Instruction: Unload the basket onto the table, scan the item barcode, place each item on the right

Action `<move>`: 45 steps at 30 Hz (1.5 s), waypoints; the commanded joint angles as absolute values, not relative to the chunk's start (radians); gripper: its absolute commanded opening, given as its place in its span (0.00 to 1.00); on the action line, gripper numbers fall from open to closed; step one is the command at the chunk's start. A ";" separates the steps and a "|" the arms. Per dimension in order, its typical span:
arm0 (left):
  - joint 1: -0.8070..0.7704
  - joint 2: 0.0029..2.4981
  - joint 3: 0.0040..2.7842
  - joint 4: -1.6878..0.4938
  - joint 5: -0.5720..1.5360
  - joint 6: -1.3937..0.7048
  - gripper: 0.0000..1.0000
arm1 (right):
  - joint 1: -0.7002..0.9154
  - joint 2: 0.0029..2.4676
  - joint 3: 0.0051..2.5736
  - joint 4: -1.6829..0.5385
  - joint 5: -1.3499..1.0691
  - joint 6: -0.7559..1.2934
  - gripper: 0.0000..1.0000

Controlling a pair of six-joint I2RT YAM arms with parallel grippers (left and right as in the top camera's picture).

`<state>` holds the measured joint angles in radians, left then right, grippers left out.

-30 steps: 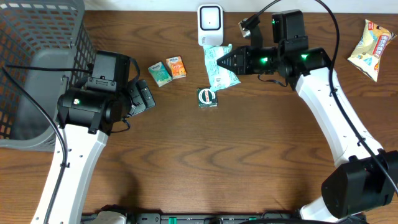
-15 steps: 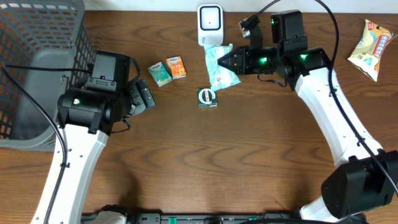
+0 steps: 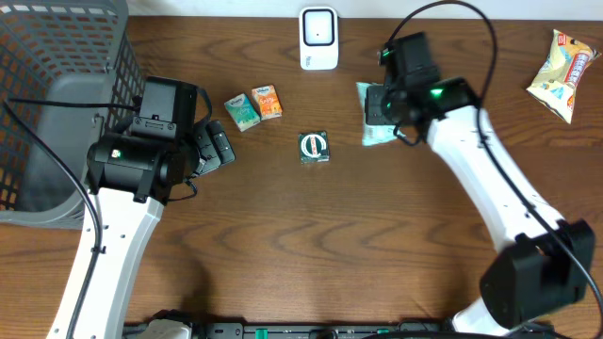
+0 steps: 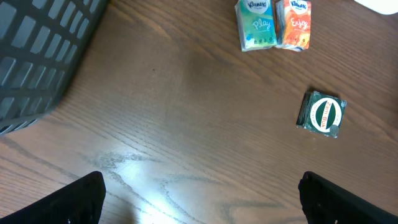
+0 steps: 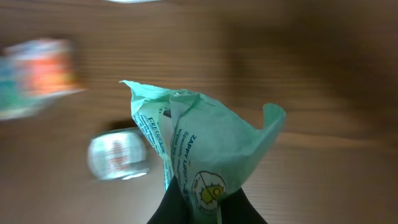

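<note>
The item, a mint-green printed packet, is pinched by its lower end in my right gripper, which is shut on it. From above, the packet pokes out under that gripper, to the right of and below the white scanner at the table's far edge. The scanner does not show clearly in the right wrist view, which is blurred. My left gripper hovers open over bare wood left of centre, its black fingers wide apart with nothing between them.
Teal and orange tissue packs lie side by side. A small dark-green packet with a round label sits mid-table. A grey basket fills the far left. A snack bag lies at the far right.
My right arm has swung right and away from the scanner, turning the gripper downward with the green packet still in it. The left arm has stayed put.
</note>
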<state>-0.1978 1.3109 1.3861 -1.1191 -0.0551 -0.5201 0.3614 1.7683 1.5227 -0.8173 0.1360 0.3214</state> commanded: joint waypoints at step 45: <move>-0.194 1.308 1.390 -1.122 -0.065 -0.521 0.98 | 0.463 2.054 1.815 -1.201 0.140 0.167 0.73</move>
<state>-0.1978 1.3109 1.3861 -1.1191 -0.0551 -0.5201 0.5289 2.0697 1.8076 -1.1927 0.3309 0.2771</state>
